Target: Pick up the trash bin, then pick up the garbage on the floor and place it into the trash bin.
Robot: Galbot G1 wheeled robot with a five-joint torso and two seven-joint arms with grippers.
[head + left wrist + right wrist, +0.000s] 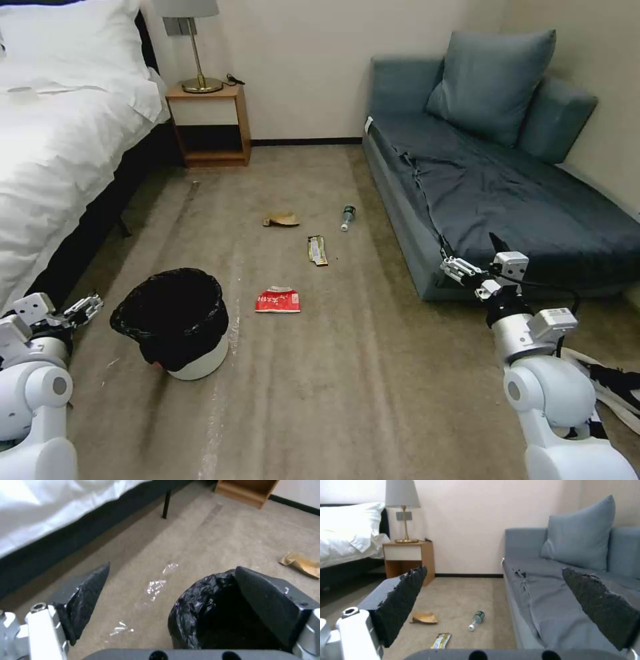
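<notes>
The trash bin [177, 323], white with a black bag liner, stands on the carpet at the lower left; in the left wrist view the trash bin [213, 612] sits close below the fingers. My left gripper [85, 308] hangs open just left of it, holding nothing. The garbage lies beyond: a red-and-white snack packet [277, 301], a gold wrapper [317, 250], a small bottle [347, 217] and a tan cardboard scrap [281, 219]. My right gripper [457, 269] is open and raised beside the sofa's front edge.
A white bed [60, 133] runs along the left, a blue sofa [507, 187] along the right. A wooden nightstand [208, 123] with a lamp stands at the back wall. Open carpet lies between them. A black-and-white shoe lies at the lower right.
</notes>
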